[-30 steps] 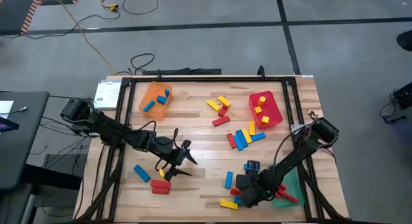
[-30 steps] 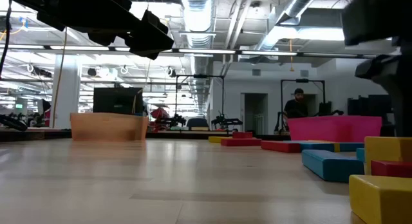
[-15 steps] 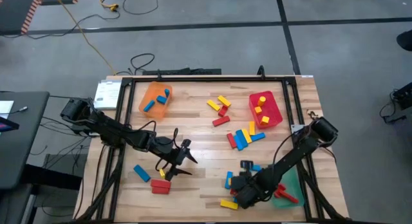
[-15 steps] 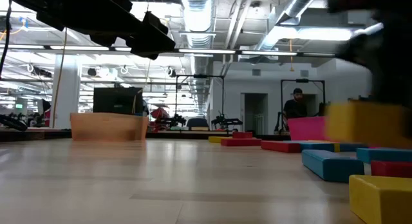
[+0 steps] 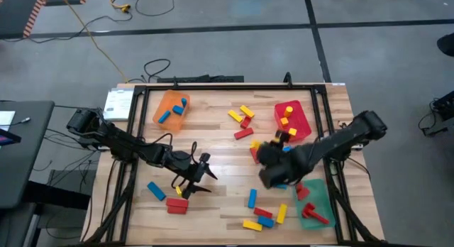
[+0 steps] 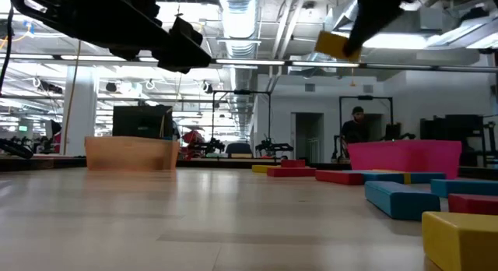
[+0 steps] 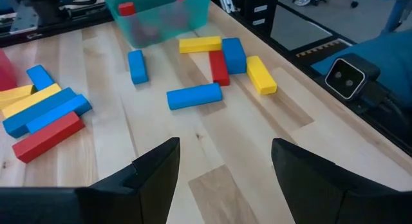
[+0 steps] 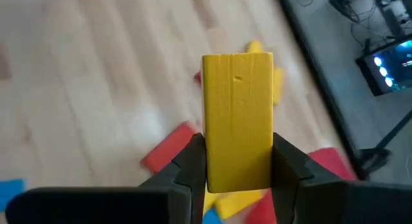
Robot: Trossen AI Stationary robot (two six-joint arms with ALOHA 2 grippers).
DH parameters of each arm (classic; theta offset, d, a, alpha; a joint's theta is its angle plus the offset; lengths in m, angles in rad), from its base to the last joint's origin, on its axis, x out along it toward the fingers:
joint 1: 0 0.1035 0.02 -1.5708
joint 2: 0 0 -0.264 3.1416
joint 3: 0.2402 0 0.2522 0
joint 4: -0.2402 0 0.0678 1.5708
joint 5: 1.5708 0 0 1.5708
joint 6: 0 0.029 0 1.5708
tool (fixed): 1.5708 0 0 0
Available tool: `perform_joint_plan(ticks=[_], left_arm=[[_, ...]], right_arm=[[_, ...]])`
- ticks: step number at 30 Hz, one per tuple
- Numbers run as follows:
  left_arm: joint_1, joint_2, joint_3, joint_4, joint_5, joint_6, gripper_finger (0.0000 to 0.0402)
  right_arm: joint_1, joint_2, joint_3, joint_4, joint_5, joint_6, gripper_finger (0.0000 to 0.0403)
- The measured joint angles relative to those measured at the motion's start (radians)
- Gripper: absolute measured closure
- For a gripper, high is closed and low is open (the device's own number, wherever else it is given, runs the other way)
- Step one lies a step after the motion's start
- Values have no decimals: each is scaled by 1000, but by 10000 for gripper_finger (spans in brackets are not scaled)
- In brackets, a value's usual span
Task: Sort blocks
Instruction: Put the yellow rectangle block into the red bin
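My right gripper hangs above the middle of the table, shut on a yellow block, which also shows high in the low view. My left gripper stands open over the near left of the table, nothing between its fingers. Red, yellow and blue blocks lie flat on the wood: a cluster beside my right gripper, a group farther back, some near the front edge and some at the left. My right gripper pinches the yellow block's two opposite long sides between its two fingers, close to the end nearest the wrist. The rest of the block sticks out past the fingertips. The block is lifted clear of the table and tilted.
An orange tray with blue blocks stands at the far left. At the far right a red tray holds yellow blocks, and a green tray with red blocks sits at the near right. A black frame rail borders the table.
My right gripper has risen from the near front of the table with the yellow block and gone toward the far edge, tipping as it went. The block has left the pile it lay on and now hangs well clear of the table.
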Motion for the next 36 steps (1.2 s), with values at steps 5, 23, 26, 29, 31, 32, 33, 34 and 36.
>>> perform_joint_plan(ticks=[5,23,26,29,31,32,33,34,36], left_arm=[[0,0,0,-6,-2,15,162],[2,0,0,-39,-5,33,162],[5,0,0,-38,-5,32,162],[6,0,0,-38,-5,29,162],[6,0,0,-37,-6,33,162],[6,0,0,-35,-8,33,162],[6,0,0,-32,-11,33,162],[8,0,0,-31,-11,33,162],[10,0,0,-31,-12,27,162]], right_arm=[[-66,-107,0,-17,14,-50,280],[-275,-494,-261,-30,13,-45,280],[-302,-572,-326,-31,10,-17,280],[-332,-646,-384,-17,-12,13,280],[-351,-687,-414,-15,-28,30,280],[-358,-703,-427,-14,-36,38,280],[-363,-716,-439,-12,-42,45,280],[-367,-727,-451,-11,-45,52,280],[-377,-743,-472,-14,-51,64,280]])
